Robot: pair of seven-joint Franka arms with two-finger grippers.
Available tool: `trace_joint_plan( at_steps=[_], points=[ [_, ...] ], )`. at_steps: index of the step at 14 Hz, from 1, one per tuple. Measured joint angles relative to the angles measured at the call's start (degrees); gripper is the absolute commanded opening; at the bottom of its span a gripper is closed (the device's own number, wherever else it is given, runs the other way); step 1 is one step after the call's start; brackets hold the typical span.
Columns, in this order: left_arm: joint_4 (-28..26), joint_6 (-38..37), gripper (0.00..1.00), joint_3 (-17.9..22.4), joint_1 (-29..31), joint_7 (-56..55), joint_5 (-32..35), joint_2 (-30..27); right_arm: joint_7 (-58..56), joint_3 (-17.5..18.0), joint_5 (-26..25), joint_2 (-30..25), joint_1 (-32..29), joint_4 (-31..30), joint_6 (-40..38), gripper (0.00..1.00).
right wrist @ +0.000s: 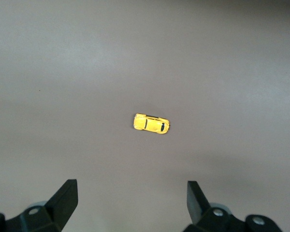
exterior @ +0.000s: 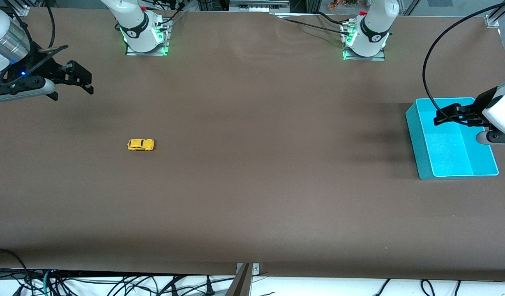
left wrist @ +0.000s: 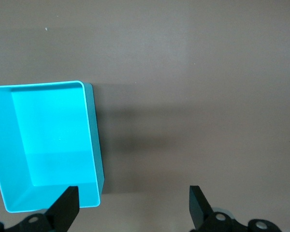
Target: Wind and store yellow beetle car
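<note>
Car [exterior: 141, 144] sits alone on my table [exterior: 252, 185]; right gripper [exterior: 77, 80] hangs released above it, left gripper [exterior: 443, 116] released over the bin [exterior: 457, 170].

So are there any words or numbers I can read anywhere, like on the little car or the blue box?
None can be read.
Yellow beetle car: no writing shows.
Blue bin: plain, no label.
Round marks on the arm bases: too small to read.
Left pincer and right pincer: no text visible.

Brown table [exterior: 252, 185], unevenly lit; cables [exterior: 112, 285] along near edge.
</note>
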Motion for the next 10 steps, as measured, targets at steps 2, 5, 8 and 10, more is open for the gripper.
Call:
trace_joint_plan(
  at_steps=[2, 5, 8, 10],
  points=[
    [0.00, 0.00, 1.00, 0.00, 0.00, 0.00, 0.00, 0.00, 0.00, 0.06, 0.00, -0.01, 0.01, 0.01, -1.31, 1.00],
    [0.00, 0.00, 1.00, 0.00, 0.00, 0.00, 0.00, 0.01, 0.00, 0.11, 0.00, -0.02, 0.03, 0.00, -1.66, 1.00],
    [0.00, 0.00, 1.00, 0.00, 0.00, 0.00, 0.00, 0.01, 0.00, 0.11, 0.00, -0.02, 0.03, -0.07, -1.90, 1.00],
    [0.00, 0.00, 1.00, 0.00, 0.00, 0.00, 0.00, 0.01, 0.00, 0.11, 0.00, -0.01, 0.03, -0.36, -1.96, 1.00]
  ],
)
